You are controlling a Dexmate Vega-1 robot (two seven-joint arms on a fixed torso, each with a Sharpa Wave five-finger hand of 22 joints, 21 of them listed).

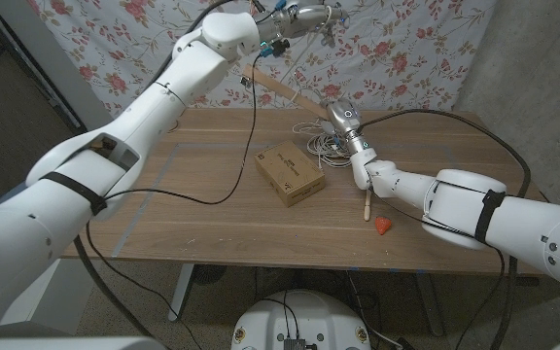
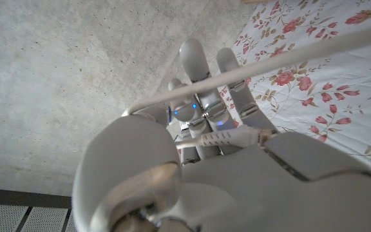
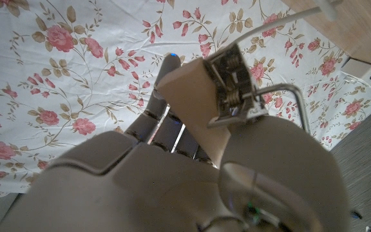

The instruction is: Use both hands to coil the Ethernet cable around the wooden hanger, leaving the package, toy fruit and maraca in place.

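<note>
red toy fruit [image 1: 384, 227], floral backdrop [image 1: 406, 58]

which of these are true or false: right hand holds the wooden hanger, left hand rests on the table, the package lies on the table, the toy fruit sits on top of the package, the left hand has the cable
1. The right hand holds the wooden hanger. True.
2. The left hand rests on the table. False: it is raised high, in front of the floral cloth.
3. The package lies on the table. True.
4. The toy fruit sits on top of the package. False: it lies on the table near the front edge, apart from the package.
5. The left hand holds the Ethernet cable. True: the cable runs across its fingers.
</note>
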